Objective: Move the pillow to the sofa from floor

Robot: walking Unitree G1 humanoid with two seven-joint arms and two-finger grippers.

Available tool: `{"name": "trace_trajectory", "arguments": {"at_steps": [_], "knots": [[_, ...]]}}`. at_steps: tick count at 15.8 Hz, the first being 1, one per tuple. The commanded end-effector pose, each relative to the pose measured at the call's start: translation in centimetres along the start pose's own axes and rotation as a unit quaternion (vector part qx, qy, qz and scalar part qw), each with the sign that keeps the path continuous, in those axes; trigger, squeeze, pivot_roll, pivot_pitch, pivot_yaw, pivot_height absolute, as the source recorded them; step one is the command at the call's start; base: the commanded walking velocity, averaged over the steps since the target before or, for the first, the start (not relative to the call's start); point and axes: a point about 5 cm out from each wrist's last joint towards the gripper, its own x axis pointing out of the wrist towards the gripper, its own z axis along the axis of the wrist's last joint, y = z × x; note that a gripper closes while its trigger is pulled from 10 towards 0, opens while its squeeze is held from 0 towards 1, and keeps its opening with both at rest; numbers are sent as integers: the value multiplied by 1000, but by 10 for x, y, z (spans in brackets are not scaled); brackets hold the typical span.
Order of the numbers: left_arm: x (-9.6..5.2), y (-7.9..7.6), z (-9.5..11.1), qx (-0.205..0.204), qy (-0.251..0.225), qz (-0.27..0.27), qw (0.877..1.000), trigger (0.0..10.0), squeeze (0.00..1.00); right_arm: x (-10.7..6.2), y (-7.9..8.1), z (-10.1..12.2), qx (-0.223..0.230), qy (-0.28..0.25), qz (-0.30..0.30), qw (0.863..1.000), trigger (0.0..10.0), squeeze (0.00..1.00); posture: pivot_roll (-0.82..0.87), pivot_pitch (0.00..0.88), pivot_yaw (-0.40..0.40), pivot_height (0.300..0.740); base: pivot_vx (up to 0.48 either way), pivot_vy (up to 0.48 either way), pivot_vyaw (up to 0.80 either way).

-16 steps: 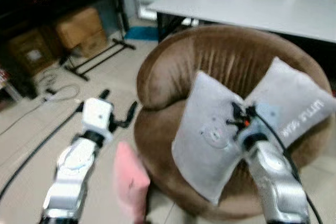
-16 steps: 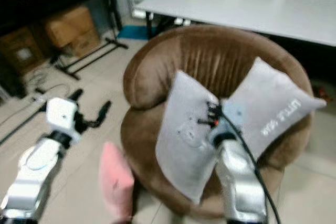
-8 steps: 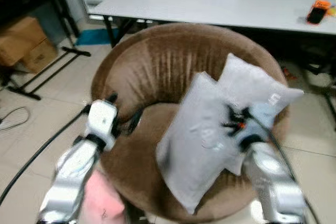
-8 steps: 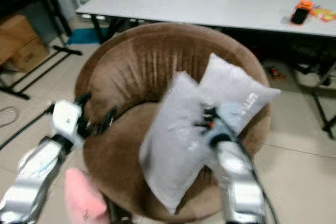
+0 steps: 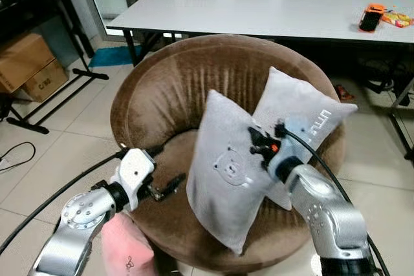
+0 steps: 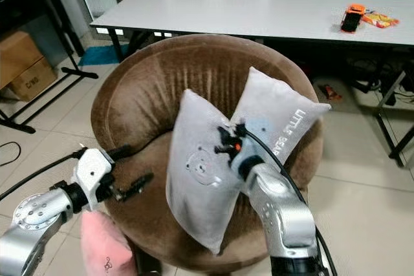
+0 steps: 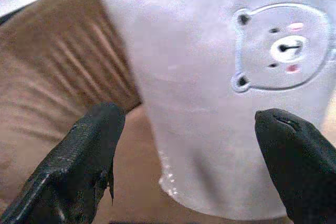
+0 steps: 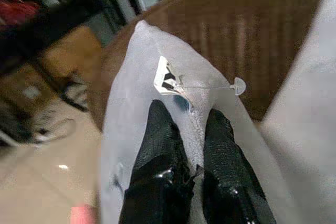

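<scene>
The right gripper (image 5: 264, 148) held the bear-face pillow (image 5: 226, 185) over the seat of the round brown sofa (image 5: 174, 88), its jaws pressed together on a fold of fabric along the pillow's upper right edge, as the right wrist view confirmed. The pillow hung with its long axis close to upright, slightly tilted, its lower corner down at the front of the seat cushion; whether that corner actually rested on the cushion could not be determined. Directly behind it, a second grey pillow (image 5: 304, 117) with lettering leaned against the sofa back, the two touching or nearly so. The left gripper (image 5: 163, 169) stood just beside the held pillow's left edge, low over the seat, jaws spread and empty, the bear face lying at the upper right, beyond the right finger's tip, in the left wrist view. The right arm was therefore the one in contact, the left the nearer free support. The pillow appeared to be in its delivery position; release seemed the remaining step. A pink pillow (image 5: 126, 250) lay on the floor against the sofa's front.
</scene>
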Motion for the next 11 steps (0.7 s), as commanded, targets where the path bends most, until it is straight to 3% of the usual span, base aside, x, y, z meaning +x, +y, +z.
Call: {"name": "trace_trajectory", "arguments": {"at_steps": [1,3,4,9,10,11], "knots": [[-3,1,1,1,6,-15,1000,10000,294,2,11,19,20,-32,35,999,10000,0,-66,0,96,740,0,0,0],[-5,-2,0,0,18,-39,999,10000,294,10,15,24,71,-33,58,995,10000,0,-68,0,99,740,0,0,0],[-6,-4,-1,-2,23,-48,999,10000,294,20,9,17,90,-17,48,995,10000,0,-67,0,98,740,0,0,0],[-7,-5,-2,-7,33,-63,997,10000,290,46,-23,-14,80,52,-31,995,10000,0,-63,0,99,740,0,0,0],[-7,-5,-3,-8,35,-65,997,10000,290,50,-29,-18,86,61,-49,993,10000,149,-63,0,99,740,0,0,0],[-7,-5,-2,-9,35,-66,997,10000,290,53,-33,-20,91,67,-59,992,10000,1000,-63,0,99,740,0,0,0]]}}
